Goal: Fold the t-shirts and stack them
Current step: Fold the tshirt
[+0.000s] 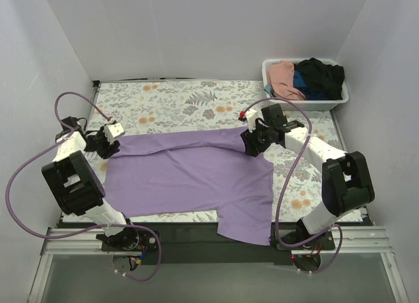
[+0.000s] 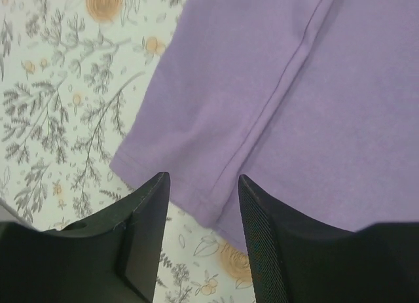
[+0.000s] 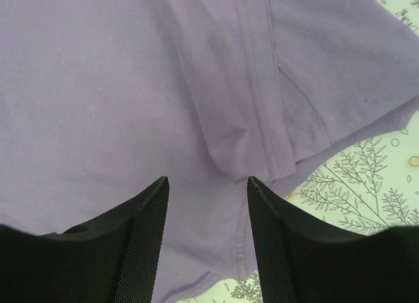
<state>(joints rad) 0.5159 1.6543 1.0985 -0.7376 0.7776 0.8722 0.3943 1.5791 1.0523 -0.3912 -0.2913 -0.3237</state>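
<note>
A large lavender-purple t-shirt (image 1: pixel 190 175) lies spread on the floral table, its top part folded over along the far edge; one part hangs over the near edge. My left gripper (image 1: pixel 112 141) is open over the shirt's left corner, whose hem (image 2: pixel 196 205) lies between the jaws in the left wrist view. My right gripper (image 1: pixel 251 142) is open over the shirt's right folded edge; a bunched fold (image 3: pixel 229 152) lies just ahead of the jaws. Pink, blue and black shirts (image 1: pixel 308 80) sit in the basket.
A white slatted basket (image 1: pixel 340 100) stands at the far right corner of the table. The floral tablecloth (image 1: pixel 190 103) shows beyond the shirt. White walls close in the table on three sides. Purple cables loop beside both arms.
</note>
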